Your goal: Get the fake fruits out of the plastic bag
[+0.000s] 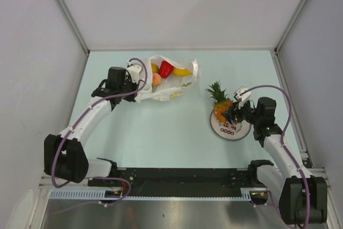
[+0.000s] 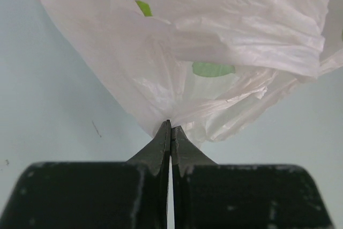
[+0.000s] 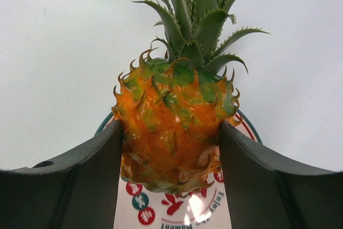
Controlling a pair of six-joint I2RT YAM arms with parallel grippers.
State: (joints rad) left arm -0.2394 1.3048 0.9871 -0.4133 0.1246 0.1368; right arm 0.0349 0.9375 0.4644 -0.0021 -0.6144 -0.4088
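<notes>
The plastic bag lies at the back left of the table with its mouth open. Inside it I see a red bell pepper, a peach and a yellow fruit. My left gripper is shut on a pinch of the bag's left edge; in the left wrist view the film bunches into the closed tips. The pineapple lies over the white plate. My right gripper has a finger against each side of the pineapple's orange body, above the plate's printed face.
Grey walls close in the pale green table on three sides. A black strip with both arm bases runs along the near edge. Bare tabletop lies between bag and plate.
</notes>
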